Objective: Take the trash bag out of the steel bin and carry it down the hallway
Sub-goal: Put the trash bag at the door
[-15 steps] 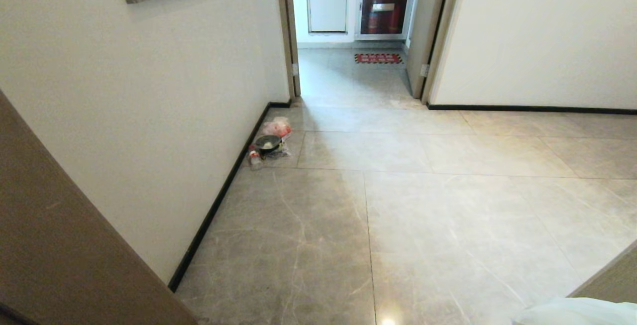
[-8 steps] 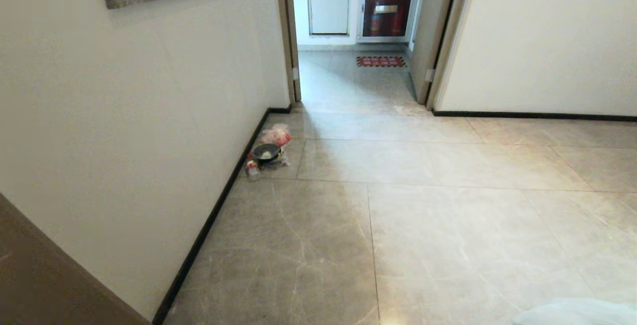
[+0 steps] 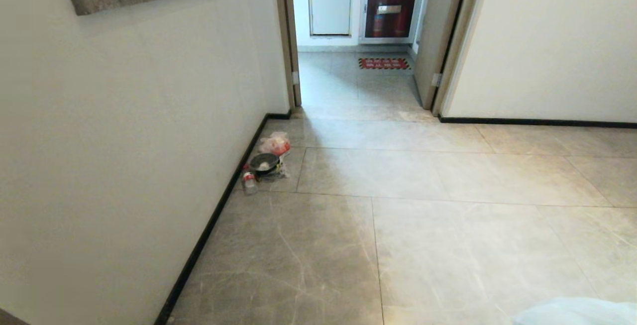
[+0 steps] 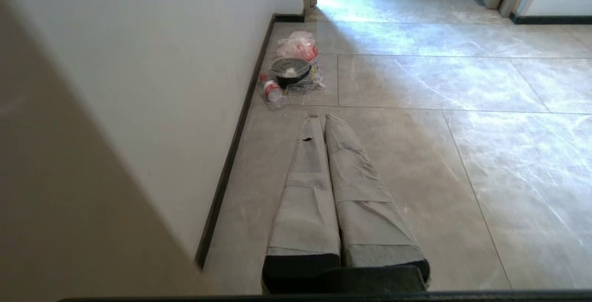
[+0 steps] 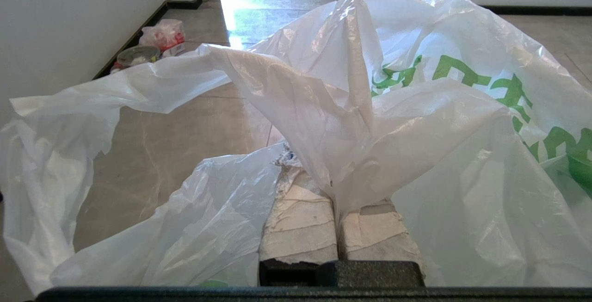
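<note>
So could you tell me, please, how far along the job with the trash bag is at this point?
Done: the trash bag is out of the bin, pinched in the right claw, which is shut on its plastic. In hand: the carry, with the grey-tiled hallway ahead. The left claw is shut and empty. Left: the rest of the hallway, past the litter by the left wall toward the open doorway.
</note>
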Controlling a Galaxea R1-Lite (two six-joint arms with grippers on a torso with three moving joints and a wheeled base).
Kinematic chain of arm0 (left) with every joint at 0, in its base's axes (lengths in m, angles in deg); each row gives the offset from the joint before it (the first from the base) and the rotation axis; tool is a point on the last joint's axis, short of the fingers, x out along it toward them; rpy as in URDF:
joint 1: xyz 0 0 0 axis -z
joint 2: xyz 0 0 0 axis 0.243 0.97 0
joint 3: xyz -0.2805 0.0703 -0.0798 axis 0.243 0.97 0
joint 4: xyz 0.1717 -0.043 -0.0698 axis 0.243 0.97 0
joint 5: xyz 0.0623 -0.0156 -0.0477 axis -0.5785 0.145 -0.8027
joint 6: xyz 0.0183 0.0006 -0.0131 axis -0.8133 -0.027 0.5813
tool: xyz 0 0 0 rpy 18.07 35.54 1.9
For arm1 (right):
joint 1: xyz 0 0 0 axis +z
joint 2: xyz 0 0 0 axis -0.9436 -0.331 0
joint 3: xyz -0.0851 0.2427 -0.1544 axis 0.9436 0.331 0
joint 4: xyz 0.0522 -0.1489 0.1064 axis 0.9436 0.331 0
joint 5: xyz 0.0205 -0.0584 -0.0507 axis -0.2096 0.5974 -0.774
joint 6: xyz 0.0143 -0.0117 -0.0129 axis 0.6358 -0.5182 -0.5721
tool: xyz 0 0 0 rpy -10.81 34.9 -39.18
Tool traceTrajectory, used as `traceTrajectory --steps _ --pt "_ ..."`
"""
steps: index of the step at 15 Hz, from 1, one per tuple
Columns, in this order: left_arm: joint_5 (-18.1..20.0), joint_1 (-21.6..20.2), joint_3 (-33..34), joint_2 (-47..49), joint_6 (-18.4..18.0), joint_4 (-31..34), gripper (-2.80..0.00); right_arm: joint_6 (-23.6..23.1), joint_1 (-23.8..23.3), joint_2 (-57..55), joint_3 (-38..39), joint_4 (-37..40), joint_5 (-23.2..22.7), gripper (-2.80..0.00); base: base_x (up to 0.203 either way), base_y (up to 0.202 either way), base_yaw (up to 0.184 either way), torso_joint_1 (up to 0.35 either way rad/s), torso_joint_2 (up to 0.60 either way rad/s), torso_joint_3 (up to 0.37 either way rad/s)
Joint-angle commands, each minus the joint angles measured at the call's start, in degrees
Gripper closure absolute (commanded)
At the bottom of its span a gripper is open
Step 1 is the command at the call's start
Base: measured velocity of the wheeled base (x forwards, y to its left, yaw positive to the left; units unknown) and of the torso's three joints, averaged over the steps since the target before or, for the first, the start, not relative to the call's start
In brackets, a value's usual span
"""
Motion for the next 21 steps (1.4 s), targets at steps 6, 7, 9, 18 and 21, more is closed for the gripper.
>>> traceTrajectory --steps 6,7,9,18,21 --pt "0.02 0.0 0.0 0.0 0.04 -0.02 0.0 -0.04 0.0 -0.11 0.0 -0.02 0.01 0.0 0.196 0.0 0.001 0.004 0.0 0.001" --pt "-0.05 0.0 0.0 0.0 0.04 -0.02 0.0 -0.04 -0.04 -0.11 0.0 -0.02 0.01 0.0 0.191 0.0 0.002 -0.002 0.0 -0.002" --pt "0.0 0.0 0.0 0.0 0.04 -0.02 0.0 -0.04 0.0 -0.11 0.0 -0.02 0.01 0.0 0.194 0.0 0.0 0.001 0.0 -0.002" --pt "0.02 0.0 0.0 0.0 0.04 -0.02 0.0 -0.04 0.0 -0.11 0.0 -0.02 0.01 0.0 0.189 0.0 0.001 0.003 0.0 0.003" --pt "0.01 0.0 0.0 0.0 0.04 -0.02 0.0 -0.04 -0.01 -0.11 0.0 -0.02 0.0 0.0 0.187 0.0 0.001 0.002 0.0 0.002"
